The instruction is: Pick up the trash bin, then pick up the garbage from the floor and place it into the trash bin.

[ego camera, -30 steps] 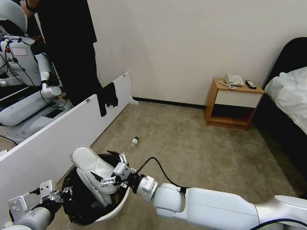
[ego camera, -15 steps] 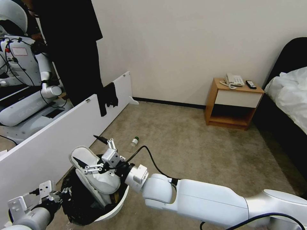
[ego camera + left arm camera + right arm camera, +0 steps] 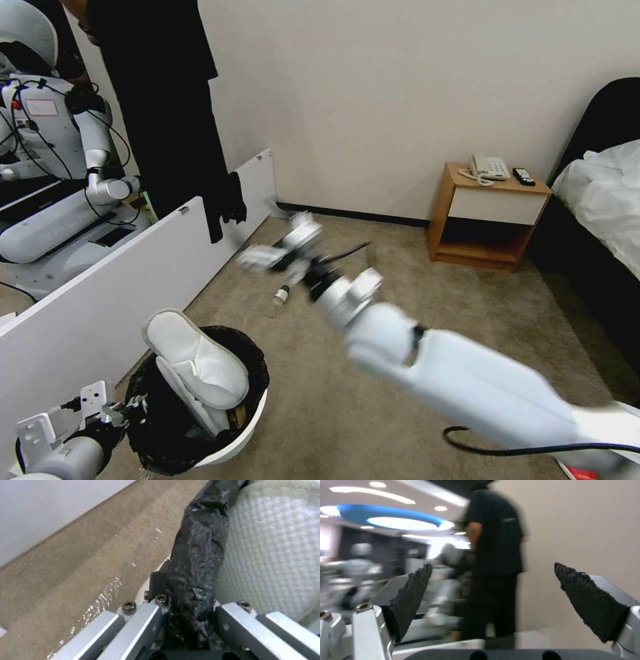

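Left hand (image 3: 186,620) clamps the bag-lined rim of the trash bin (image 3: 247,427), low by the white board (image 3: 120,287). White slippers (image 3: 197,363) stick out of the bin. Right hand (image 3: 267,253), fingers (image 3: 413,592) spread and empty, is above the carpet (image 3: 413,313) near the green-capped bottle (image 3: 281,294).

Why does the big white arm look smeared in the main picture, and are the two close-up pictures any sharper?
Head view: the right gripper and its arm are streaked by motion blur, while the trash bin and slipper stay crisp. Left wrist view: sharp on the black bag pinched by the left gripper. Right wrist view: the open pads are fairly clear, the room behind blurred.
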### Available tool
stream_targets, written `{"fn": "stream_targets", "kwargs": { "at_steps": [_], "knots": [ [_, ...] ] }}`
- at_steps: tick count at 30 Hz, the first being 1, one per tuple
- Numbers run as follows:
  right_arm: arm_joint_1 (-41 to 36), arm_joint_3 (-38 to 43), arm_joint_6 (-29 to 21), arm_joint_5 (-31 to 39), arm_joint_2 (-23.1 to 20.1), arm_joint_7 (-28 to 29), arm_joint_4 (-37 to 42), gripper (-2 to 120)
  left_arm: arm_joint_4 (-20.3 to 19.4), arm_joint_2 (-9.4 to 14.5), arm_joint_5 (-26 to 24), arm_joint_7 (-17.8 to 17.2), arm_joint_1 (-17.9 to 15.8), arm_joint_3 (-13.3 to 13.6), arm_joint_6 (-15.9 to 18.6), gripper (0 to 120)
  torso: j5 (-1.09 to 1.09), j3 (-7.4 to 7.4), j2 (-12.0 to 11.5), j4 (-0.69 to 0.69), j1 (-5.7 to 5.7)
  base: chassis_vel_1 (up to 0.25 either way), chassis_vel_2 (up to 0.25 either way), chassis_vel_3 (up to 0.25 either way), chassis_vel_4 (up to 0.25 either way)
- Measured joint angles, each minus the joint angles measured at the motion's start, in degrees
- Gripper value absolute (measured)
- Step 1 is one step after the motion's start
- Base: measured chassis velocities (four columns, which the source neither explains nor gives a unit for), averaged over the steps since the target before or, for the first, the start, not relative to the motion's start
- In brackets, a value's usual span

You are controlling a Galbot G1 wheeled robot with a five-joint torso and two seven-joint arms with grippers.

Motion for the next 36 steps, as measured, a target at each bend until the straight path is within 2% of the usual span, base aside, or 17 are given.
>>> {"fn": "stream_targets", "kwargs": {
  "at_steps": [2, 5, 6, 7, 8, 10, 11, 12, 14, 15, 18, 20, 26, 27, 28, 31, 36],
  "knots": [
    [-2.6, 5.9, -0.4, 2.5, -2.5, 1.1, 0.8, 92, -0.5, -1.4, 1.2, 1.1, 1.3, -0.6, 0.0, 2, -0.01, 0.00, 0.0, -0.01, 0.00, 0.000, 0.000, 0.000, 0.000],
    [-3.7, 8.6, -0.4, 3.7, -3.5, 1.4, 1.0, 92, -1.1, -2.4, 1.8, 1.4, 1.8, -1.0, 0.0, 2, -0.01, 0.00, 0.0, 0.05, 0.00, 0.000, 0.000, 0.000, 0.000],
    [-6.0, 13.7, -0.4, 4.6, -5.0, 1.8, 1.6, 92, -1.5, -3.0, 2.5, 1.6, 1.9, -1.1, 0.0, 2, -0.01, 0.00, 0.0, 0.07, 0.00, 0.000, 0.000, 0.000, 0.000],
    [-7.7, 17.0, -0.6, 4.9, -5.8, 2.1, 2.4, 92, -1.8, -3.4, 2.9, 1.6, 1.8, -1.1, 0.0, 2, -0.02, 0.00, 0.0, 0.06, 0.00, 0.000, 0.000, 0.000, 0.000],
    [-7.7, 17.0, -0.6, 4.9, -5.8, 2.1, 2.4, 92, -1.8, -3.4, 2.9, 1.6, 1.8, -1.1, 0.0, 2, -0.02, 0.00, 0.0, 0.06, 0.00, 0.000, 0.000, 0.000, 0.000],
    [-12.2, 25.5, -2.2, 5.5, -7.1, 3.1, 4.5, 92, -2.4, -4.3, 3.3, 1.8, 1.6, -0.8, 0.0, 2, 0.00, 0.00, 0.0, 0.01, 0.00, 0.000, 0.000, 0.000, 0.000],
    [-12.2, 25.5, -2.2, 5.5, -7.1, 3.1, 4.5, 92, -2.4, -4.3, 3.3, 1.8, 1.6, -0.8, 0.0, 2, 0.00, 0.00, 0.0, 0.01, 0.00, 0.000, 0.000, 0.000, 0.000],
    [-17.2, 33.0, -3.5, 5.9, -7.7, 3.9, 7.0, 92, -2.8, -5.0, 4.3, 2.4, 1.8, -0.6, 0.0, 2, -0.02, -0.01, 0.0, 0.00, 0.00, 0.000, 0.000, 0.000, 0.000],
    [-23.1, 40.8, -4.7, 5.9, -7.8, 4.3, 9.3, 92, -3.2, -5.6, 5.2, 2.7, 2.0, -0.6, -0.1, 2, -0.01, 0.00, 0.0, 0.01, 0.00, 0.000, 0.000, 0.000, 0.000],
    [-23.1, 40.8, -4.7, 5.9, -7.8, 4.3, 9.3, 92, -3.2, -5.6, 5.2, 2.7, 2.0, -0.6, -0.1, 2, -0.01, 0.00, 0.0, 0.01, 0.00, 0.000, 0.000, 0.000, 0.000],
    [-28.7, 47.4, -5.4, 5.6, -7.8, 4.3, 11.3, 92, -3.6, -5.8, 6.0, 3.2, 2.4, -0.6, -0.2, 2, -0.02, -0.01, 0.0, 0.02, -0.01, 0.000, 0.000, 0.000, 0.000],
    [-34.0, 54.2, -5.4, 4.0, -7.6, 3.3, 12.5, 92, -4.1, -6.4, 6.4, 3.6, 2.8, -0.5, -0.4, 2, -0.02, -0.01, 0.0, 0.01, 0.00, 0.000, 0.000, 0.000, 0.000],
    [-40.4, 60.6, -5.4, 0.2, -5.5, 2.6, 15.0, 92, -4.5, -7.7, 8.4, 4.8, 3.2, -0.2, -0.9, 2, -0.03, -0.01, 0.0, 0.01, -0.01, 0.000, 0.000, 0.000, 0.000],
    [-42.5, 62.3, -5.4, -1.4, -4.6, 2.3, 15.9, 92, -4.6, -8.0, 9.1, 5.3, 3.5, 0.0, -1.1, 2, -0.03, 0.00, 0.0, 0.08, 0.00, 0.000, 0.000, 0.000, 0.000],
    [-44.5, 63.6, -5.3, -2.6, -3.8, 2.0, 16.6, 92, -4.7, -8.3, 9.7, 5.6, 3.7, 0.1, -1.2, 2, -0.06, -0.01, 0.0, 0.03, -0.01, 0.000, 0.000, 0.000, 0.000],
    [-48.3, 65.8, -5.0, -5.4, -2.0, 1.5, 17.5, 93, -4.9, -9.0, 11.1, 6.3, 4.0, 0.4, -1.5, 2, 0.01, -0.01, 0.0, 0.02, -0.01, 0.000, 0.000, 0.000, 0.000],
    [-52.2, 67.0, -4.3, -8.8, 0.0, 0.8, 18.7, 92, -5.0, -10.3, 13.3, 7.3, 4.1, 1.0, -2.0, 2, -0.04, 0.00, 0.0, 0.03, -0.01, 0.000, 0.000, 0.000, 0.000]
  ]
}}
